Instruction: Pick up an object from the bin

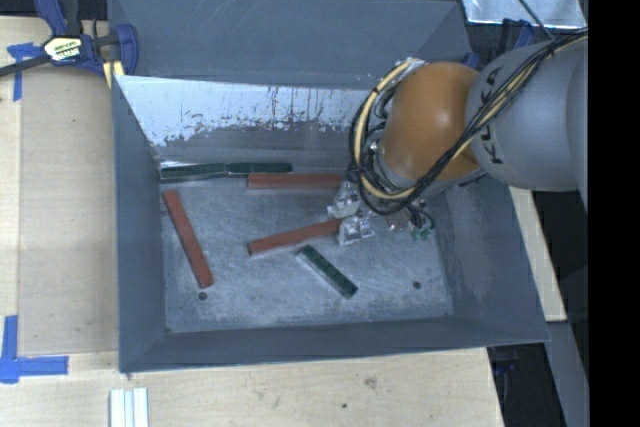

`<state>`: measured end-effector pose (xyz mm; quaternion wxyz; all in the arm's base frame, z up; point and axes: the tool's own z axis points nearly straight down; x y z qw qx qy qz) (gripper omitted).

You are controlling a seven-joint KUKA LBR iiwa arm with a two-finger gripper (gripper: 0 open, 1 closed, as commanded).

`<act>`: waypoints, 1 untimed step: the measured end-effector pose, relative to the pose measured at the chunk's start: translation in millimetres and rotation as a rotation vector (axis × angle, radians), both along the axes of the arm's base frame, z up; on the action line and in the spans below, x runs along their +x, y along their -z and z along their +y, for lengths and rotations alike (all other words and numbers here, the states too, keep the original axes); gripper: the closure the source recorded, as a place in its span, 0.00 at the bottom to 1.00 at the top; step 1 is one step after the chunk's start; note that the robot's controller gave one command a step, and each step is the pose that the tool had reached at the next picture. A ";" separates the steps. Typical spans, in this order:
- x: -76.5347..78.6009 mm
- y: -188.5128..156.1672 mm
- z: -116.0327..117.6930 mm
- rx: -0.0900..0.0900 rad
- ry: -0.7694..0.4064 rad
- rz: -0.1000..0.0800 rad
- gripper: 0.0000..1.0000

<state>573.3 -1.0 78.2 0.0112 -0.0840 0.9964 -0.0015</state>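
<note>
From my end it's a flat reddish-brown stick [293, 238], lying around the middle of the bin [300, 355] floor, slanted, its right end nearer the far wall, right at the claw [350, 220].

arm [540, 120]: grey, rounded | wrist cover [432, 120]: orange dome | cables [371, 130]: black and yellow loops | hand [350, 217]: small, silvery

A robotics lab: a cable-wrapped industrial arm [535, 130] hangs over a grey metal bin [140, 215].
</note>
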 end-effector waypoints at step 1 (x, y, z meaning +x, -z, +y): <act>-3.3 -176.3 -20.8 -0.002 -0.170 0.012 1.00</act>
